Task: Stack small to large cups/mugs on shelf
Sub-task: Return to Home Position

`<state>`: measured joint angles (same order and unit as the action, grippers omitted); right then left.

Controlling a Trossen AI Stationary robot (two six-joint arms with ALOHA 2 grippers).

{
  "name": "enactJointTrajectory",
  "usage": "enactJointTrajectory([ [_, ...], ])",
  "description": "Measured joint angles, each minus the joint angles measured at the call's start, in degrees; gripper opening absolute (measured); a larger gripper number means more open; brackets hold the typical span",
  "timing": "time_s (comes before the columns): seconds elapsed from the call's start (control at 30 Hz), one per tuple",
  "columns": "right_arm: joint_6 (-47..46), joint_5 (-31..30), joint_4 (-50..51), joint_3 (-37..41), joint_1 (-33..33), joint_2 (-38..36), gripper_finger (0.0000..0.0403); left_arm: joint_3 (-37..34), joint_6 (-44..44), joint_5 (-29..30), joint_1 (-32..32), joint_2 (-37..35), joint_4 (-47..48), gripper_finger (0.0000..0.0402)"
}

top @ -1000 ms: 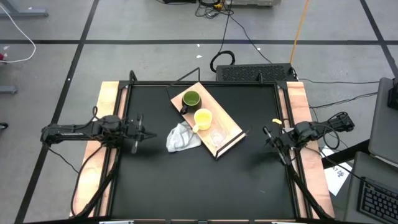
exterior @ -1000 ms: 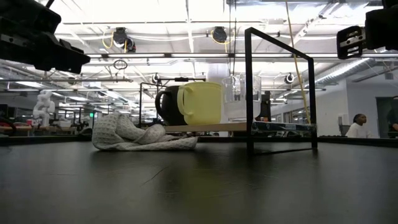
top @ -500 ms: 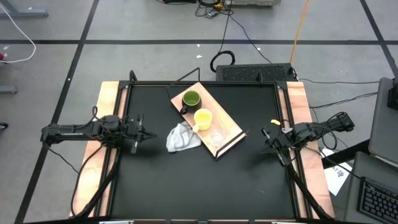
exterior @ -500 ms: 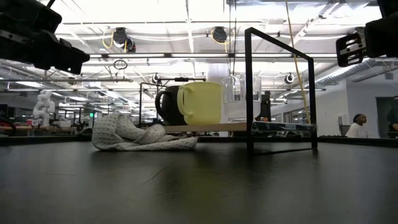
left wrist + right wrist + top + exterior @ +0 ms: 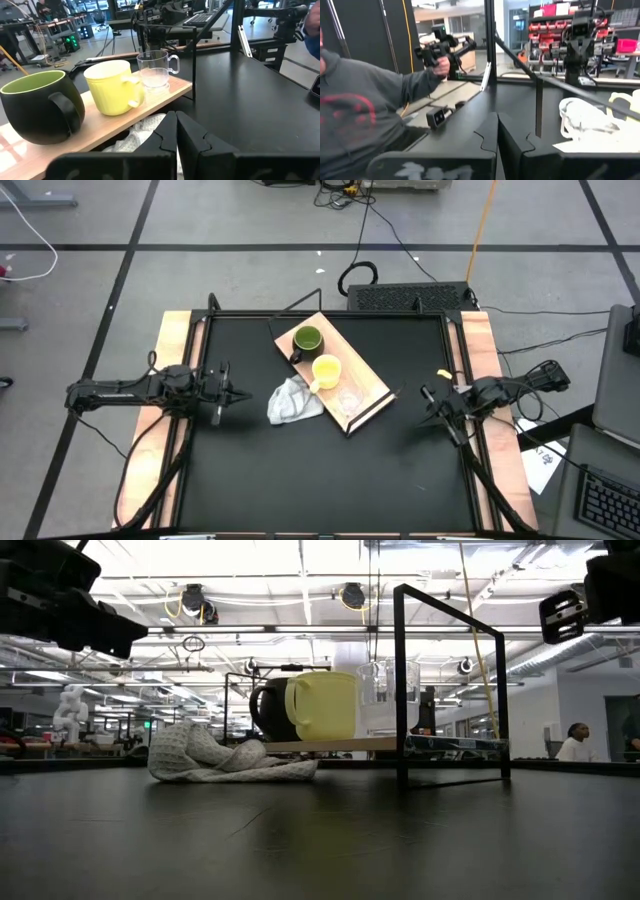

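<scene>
Three cups stand upright in a row on the light-wood shelf [image 5: 372, 380]: the dark green mug [image 5: 307, 340] at its far end, the yellow mug [image 5: 326, 370] in the middle, the clear glass cup [image 5: 350, 398] at the near end. In the left wrist view the green mug [image 5: 35, 107], yellow mug [image 5: 112, 87] and glass cup [image 5: 155, 70] show side by side. My left gripper [image 5: 232, 393] hovers shut left of the shelf, pointing at it. My right gripper [image 5: 428, 398] hovers shut to the shelf's right.
A crumpled white cloth [image 5: 293, 402] lies on the black tabletop against the shelf's left edge, partly under the raised board [image 5: 330, 745]. A thin dark frame [image 5: 450, 680] rises at the shelf's end. A person in a grey hoodie [image 5: 365, 115] stands beyond the table.
My right gripper has wavered slightly up and down near the table's right edge. Nothing else has moved.
</scene>
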<state>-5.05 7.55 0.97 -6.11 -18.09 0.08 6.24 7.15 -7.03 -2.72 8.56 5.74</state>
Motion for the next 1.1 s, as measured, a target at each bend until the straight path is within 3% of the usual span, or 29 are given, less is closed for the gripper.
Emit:
enactJointTrajectory([
  [0.37,-0.31,0.02,-2.03,0.00,0.00,0.07,0.0000,0.00,-2.82,0.02,0.00,0.00,0.04,0.0027],
  [0.83,-0.29,0.03,-2.47,0.00,-0.02,0.09,0.0000,0.00,-2.99,0.02,0.00,0.00,0.07,0.0003],
  [1.1,-0.29,0.03,-2.47,0.00,-0.02,0.09,0.0000,0.00,-2.91,0.04,0.00,0.00,0.07,0.0029],
])
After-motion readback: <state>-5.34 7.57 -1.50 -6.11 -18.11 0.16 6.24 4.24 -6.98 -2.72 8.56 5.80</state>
